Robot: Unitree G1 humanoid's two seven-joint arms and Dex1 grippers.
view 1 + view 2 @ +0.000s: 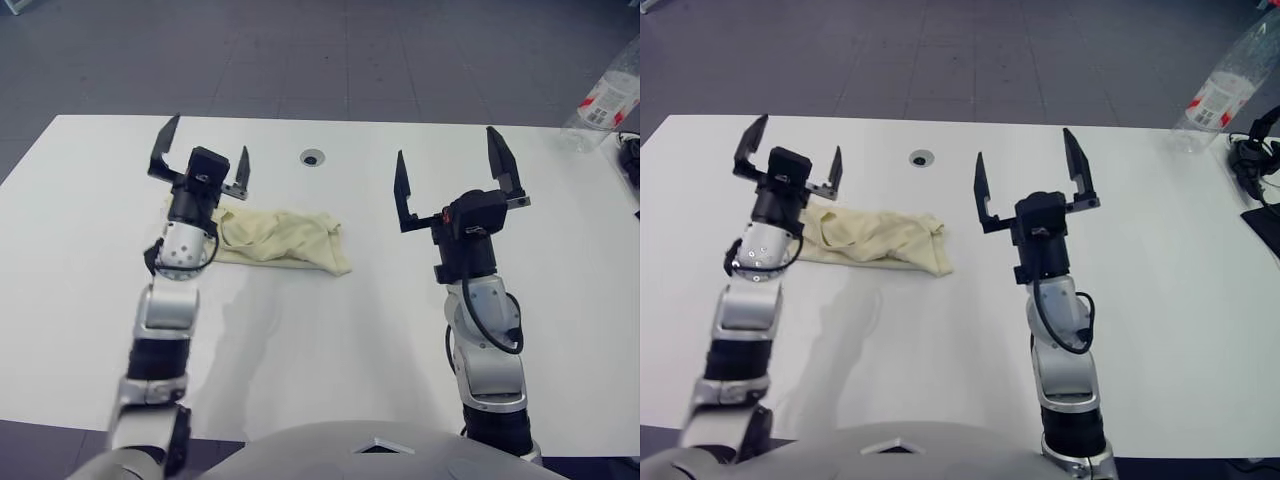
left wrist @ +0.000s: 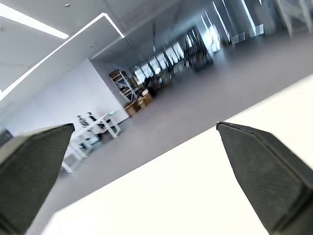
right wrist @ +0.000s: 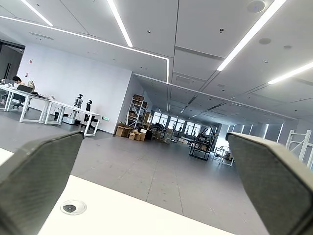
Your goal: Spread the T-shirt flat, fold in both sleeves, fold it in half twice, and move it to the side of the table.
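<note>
T-shirt (image 1: 285, 238) crumpled on table (image 1: 300, 345); left fingers (image 1: 163, 150) spread, right fingers (image 1: 501, 160) spread, both empty.

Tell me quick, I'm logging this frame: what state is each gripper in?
Left gripper: open, holding nothing.
Right gripper: open, holding nothing.

— How do the arms sit?
— Both reach forward, well apart, the left arm (image 1: 165, 305) and the right arm (image 1: 485, 340) each rising from the elbow.
— And the grippers?
— The left gripper (image 1: 208, 140) points up and away, its two fingers (image 2: 266, 166) spread wide. The right gripper (image 1: 447, 145) stands likewise, jaws wide apart, tips upward.
— Wrists?
— Each bent so the tips tilt upward.
</note>
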